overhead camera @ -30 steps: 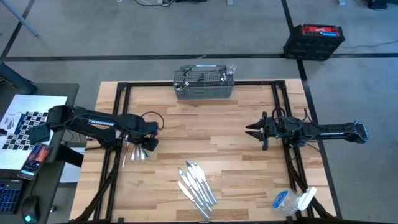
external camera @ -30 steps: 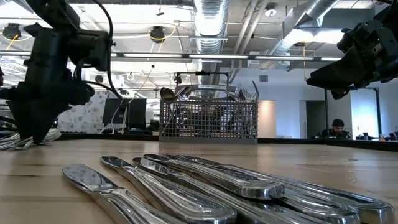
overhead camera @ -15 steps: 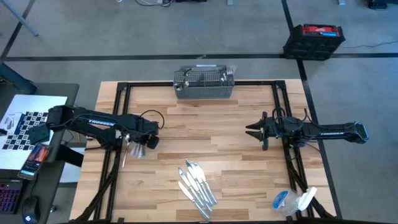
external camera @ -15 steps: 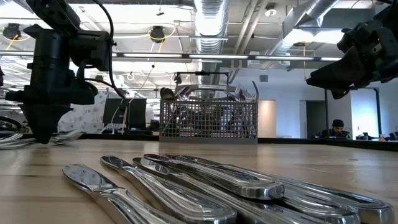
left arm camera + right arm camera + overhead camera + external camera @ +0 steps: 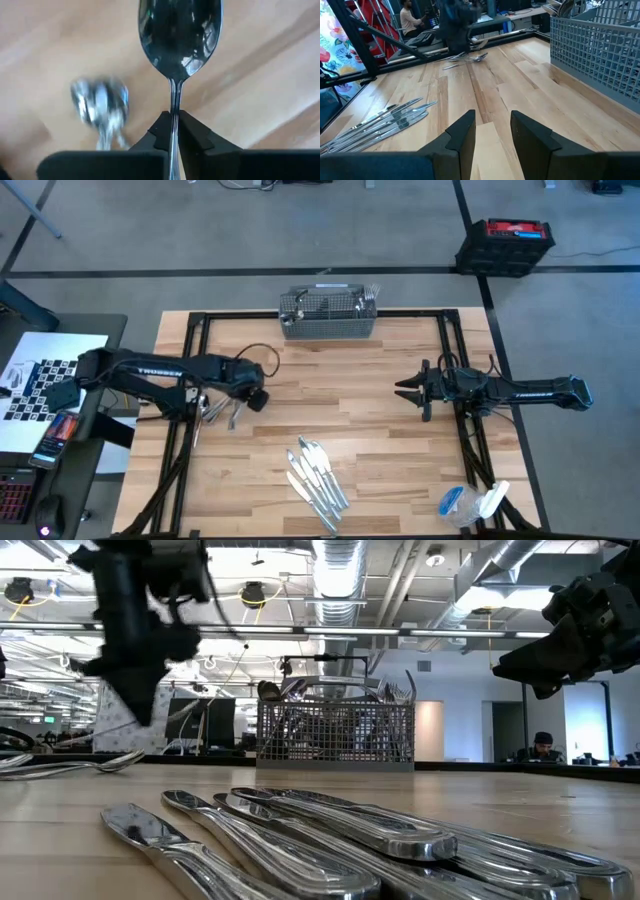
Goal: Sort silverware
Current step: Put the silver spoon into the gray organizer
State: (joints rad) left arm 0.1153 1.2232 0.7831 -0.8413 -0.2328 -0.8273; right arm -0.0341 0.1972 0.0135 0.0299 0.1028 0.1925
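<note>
At about nine o'clock on the table (image 5: 400, 470), the left gripper (image 5: 172, 131) is seen pinched shut on the thin neck of a spoon (image 5: 179, 35), the bowl standing out beyond the fingertips. Just beside it, at roughly eight o'clock, a small heap of loose spoons is left on the wood. A fan of table knives (image 5: 318, 474) lies at six o'clock, and more silverware is held upright in the wire basket (image 5: 327, 316) at twelve. At three o'clock the right gripper (image 5: 492, 131) is held above the table with its jaws partly apart and nothing between them. The pieces are judged light, rigid and slick; a narrow polished neck may swivel or slip, so a hold nearer the balance point of the handle is judged steadier.
</note>
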